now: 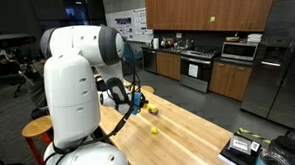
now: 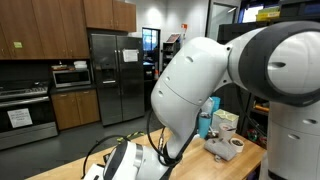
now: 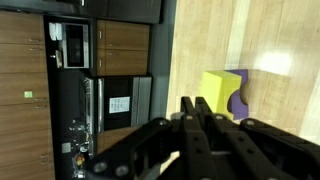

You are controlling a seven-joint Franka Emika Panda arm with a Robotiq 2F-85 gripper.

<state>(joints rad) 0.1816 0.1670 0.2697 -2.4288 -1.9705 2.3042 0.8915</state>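
Black claw point(image 3: 196, 104) was clenched empty, yellow plastic block point(image 3: 220, 92) lay ungrasped just ahead on light wooden tabletop point(image 3: 285, 35), nothing lifted yet

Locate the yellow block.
In the wrist view, right of centre, the yellow block sits on the wooden table beyond the gripper, on top of a purple piece.
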